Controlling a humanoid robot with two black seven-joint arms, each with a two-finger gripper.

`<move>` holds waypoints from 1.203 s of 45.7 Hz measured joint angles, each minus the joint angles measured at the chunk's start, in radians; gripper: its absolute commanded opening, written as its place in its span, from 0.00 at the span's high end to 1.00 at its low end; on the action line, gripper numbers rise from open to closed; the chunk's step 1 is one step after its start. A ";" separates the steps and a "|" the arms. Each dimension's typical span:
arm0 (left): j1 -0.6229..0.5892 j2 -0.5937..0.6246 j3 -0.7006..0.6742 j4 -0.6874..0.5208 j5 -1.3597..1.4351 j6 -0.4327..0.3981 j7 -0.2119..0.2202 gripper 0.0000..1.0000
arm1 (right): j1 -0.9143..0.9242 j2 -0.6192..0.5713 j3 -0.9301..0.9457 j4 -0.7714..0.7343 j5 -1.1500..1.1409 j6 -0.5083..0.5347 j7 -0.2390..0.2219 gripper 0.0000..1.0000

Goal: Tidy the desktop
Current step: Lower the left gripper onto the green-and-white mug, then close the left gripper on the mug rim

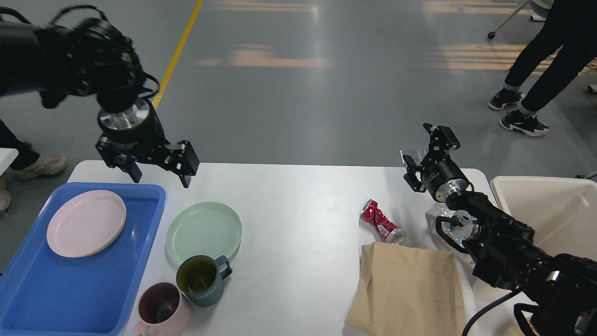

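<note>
The white desktop (298,224) holds a green plate (204,229), a dark teal mug (201,281), a pink mug (161,310), a crushed red can (381,223), a brown paper bag (408,289) and a crumpled silvery wrapper (436,217). My left gripper (161,178) is open and empty. Its fingers point down over the far left of the desktop, just beyond the green plate. My right gripper (419,145) is open and empty, raised over the far right edge, beyond the can.
A blue tray (70,284) at the left holds a pink plate (86,223). A beige bin (550,210) stands off the right end. My right arm lies over the wrapper. A person's legs (536,70) are at the far right, a shoe (37,165) at the left.
</note>
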 measured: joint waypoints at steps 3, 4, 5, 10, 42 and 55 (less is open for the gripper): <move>0.022 -0.058 -0.014 0.000 -0.004 0.000 -0.002 0.04 | 0.000 0.000 0.000 0.000 0.000 0.000 0.000 0.00; 0.029 -0.076 -0.021 0.000 -0.004 0.000 -0.002 0.04 | 0.000 0.000 0.000 0.000 0.000 0.000 0.000 0.00; 0.033 -0.089 -0.027 0.000 -0.005 0.000 -0.002 0.04 | 0.000 0.000 0.000 0.000 0.000 0.000 0.000 0.00; 0.053 -0.145 -0.054 -0.001 -0.006 0.000 -0.002 0.04 | 0.000 0.000 0.000 0.000 0.000 0.000 0.000 0.00; 0.267 -0.291 -0.048 0.018 -0.001 0.000 0.017 0.04 | 0.000 0.000 0.000 0.000 0.000 0.000 0.000 0.00; 0.318 -0.288 -0.042 0.028 0.007 0.028 0.017 0.04 | 0.000 0.000 0.000 0.000 0.000 0.000 0.000 0.00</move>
